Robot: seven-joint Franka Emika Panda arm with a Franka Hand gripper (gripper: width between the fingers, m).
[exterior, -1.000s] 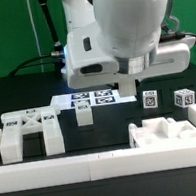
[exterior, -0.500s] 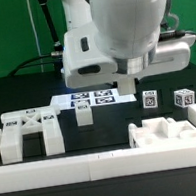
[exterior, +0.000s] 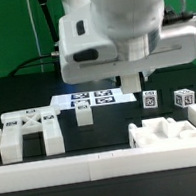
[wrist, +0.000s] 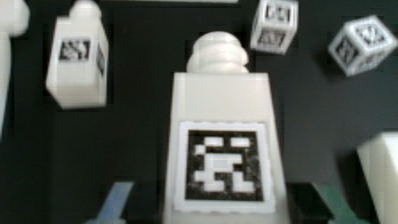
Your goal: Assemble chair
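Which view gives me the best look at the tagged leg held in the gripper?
The wrist view: the leg fills the frame in the gripper, its tag and rounded peg end plain. The exterior view shows only a short white end of it below the gripper; the rest is hidden.

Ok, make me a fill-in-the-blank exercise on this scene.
1. The gripper is shut on a tagged chair part whose colour is ___.
2. To the exterior view's right of the marker board stand ___ small tagged cubes.
3. The table under them is ___.
Missing words: white; two; black.
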